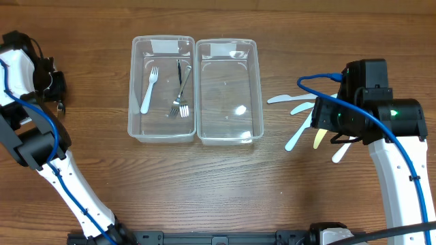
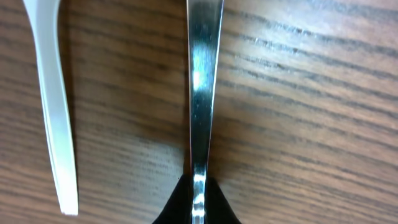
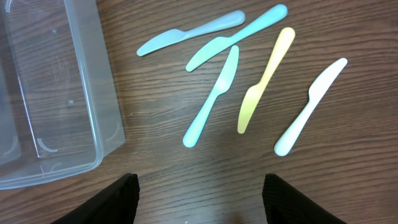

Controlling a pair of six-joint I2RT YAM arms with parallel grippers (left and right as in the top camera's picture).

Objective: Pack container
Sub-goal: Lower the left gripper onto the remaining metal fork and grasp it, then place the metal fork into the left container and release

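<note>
Two clear plastic containers stand side by side at mid-table. The left container holds a white plastic fork and metal forks. The right container is empty; its corner shows in the right wrist view. Several plastic knives lie to its right: light blue, teal, teal, yellow, white. My right gripper hangs open and empty over the table just short of them. My left gripper, at the far left, is shut on a metal utensil handle.
A white plastic utensil handle lies on the wood beside the metal one held in the left gripper. A blue cable loops off the right arm above the knives. The table is bare wood elsewhere.
</note>
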